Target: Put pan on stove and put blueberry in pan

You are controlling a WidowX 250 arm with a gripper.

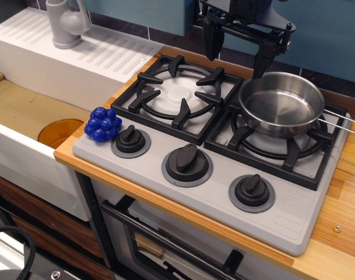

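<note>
The shiny steel pan (282, 102) sits on the right burner grate of the grey stove (183, 192), its thin wire handle pointing right. The pan is empty. The blue blueberry cluster (103, 123) lies on the stove's front-left corner, just left of the left knob (131, 142). My gripper (238, 53) hangs open above the back of the stove, between the two burners. Its black fingers are spread wide, the right one just above the pan's back-left rim. It holds nothing.
A white sink with a grey faucet (66, 23) stands at the left, with an orange drain (59, 131) in its basin. The left burner grate (180, 96) is bare. The wooden counter edge (340, 227) runs at the right. An oven door handle (165, 242) sits below.
</note>
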